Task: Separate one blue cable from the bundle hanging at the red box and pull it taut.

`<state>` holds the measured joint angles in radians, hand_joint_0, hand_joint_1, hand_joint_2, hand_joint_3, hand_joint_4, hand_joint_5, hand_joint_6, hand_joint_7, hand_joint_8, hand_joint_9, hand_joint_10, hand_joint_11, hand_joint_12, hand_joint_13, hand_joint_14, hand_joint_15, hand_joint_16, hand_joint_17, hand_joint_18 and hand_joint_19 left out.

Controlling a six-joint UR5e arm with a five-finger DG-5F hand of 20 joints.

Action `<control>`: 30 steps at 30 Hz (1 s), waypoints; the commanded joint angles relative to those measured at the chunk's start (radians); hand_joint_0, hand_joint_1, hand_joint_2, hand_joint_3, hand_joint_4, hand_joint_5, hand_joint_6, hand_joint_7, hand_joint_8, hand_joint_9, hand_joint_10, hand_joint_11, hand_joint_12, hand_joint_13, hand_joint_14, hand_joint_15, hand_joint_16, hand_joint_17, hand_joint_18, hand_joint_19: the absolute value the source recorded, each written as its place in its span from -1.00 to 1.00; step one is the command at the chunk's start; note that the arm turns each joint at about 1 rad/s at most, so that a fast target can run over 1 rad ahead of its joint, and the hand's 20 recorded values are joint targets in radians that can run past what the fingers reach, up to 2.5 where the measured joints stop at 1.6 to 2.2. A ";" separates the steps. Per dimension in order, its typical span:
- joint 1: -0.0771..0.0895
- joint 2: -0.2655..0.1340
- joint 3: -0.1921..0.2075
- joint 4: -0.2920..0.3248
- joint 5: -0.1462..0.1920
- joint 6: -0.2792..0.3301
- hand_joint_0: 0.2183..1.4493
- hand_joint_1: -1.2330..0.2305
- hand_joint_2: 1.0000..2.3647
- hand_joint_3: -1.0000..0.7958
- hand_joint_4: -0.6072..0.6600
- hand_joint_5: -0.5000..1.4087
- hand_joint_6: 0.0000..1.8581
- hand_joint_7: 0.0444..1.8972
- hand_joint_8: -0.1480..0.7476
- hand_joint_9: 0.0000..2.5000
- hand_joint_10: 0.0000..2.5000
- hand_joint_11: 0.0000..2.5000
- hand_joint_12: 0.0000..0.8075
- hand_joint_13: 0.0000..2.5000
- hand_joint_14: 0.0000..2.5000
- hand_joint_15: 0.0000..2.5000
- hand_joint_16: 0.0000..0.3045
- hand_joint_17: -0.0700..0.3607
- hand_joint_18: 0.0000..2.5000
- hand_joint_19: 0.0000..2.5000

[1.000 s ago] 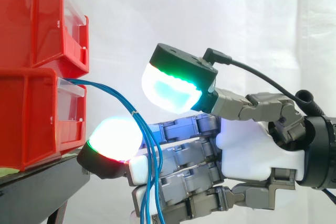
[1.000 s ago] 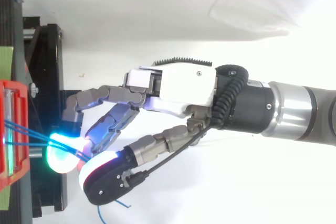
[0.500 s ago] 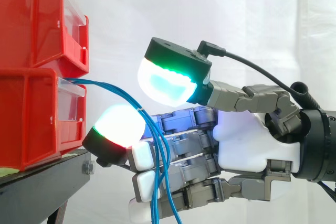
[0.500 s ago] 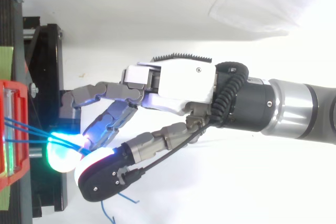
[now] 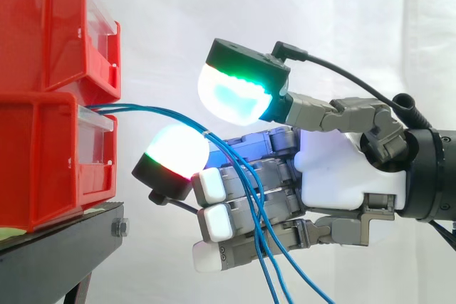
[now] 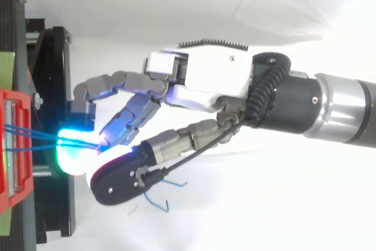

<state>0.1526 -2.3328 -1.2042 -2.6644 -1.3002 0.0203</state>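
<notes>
Several blue cables (image 5: 157,112) bridge the gap from red box (image 5: 43,154) to hand (image 5: 342,176).

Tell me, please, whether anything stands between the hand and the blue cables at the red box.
Nothing visible does. The blue cables run from the lower red box straight to the hand and drape across its fingers, with the thumb pad above them.

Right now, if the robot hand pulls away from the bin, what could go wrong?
1. Several cables ride together over one fingertip of the robot hand. A pull would likely drag the whole bundle, not one cable.
2. The thumb sits above them with a gap and no pinch, so they may slide off.
3. They arc slack from the bin, so tension may come late.
</notes>
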 commanded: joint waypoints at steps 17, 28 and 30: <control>-0.025 0.001 0.000 0.000 -0.031 -0.020 -0.24 -0.13 -0.97 -0.03 0.20 -0.63 -0.36 0.21 0.07 -0.19 -0.99 -0.40 -0.15 -0.13 -0.98 -0.53 -0.83 -0.41 -0.41 -0.72; -0.027 0.001 0.000 -0.005 -0.031 -0.043 -0.41 0.10 -1.00 -0.42 0.24 -0.63 -0.37 0.23 0.07 -0.19 -0.98 -0.40 -0.14 -0.13 -0.98 -0.53 -0.82 -0.39 -0.41 -0.71; -0.027 0.000 0.002 -0.006 -0.031 -0.051 -0.39 0.15 -1.00 -0.43 0.21 -0.62 -0.39 0.27 0.07 -0.19 -0.99 -0.40 -0.13 -0.13 -0.98 -0.53 -0.82 -0.39 -0.41 -0.70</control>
<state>0.1258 -2.3322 -1.2039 -2.6673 -1.3315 -0.0201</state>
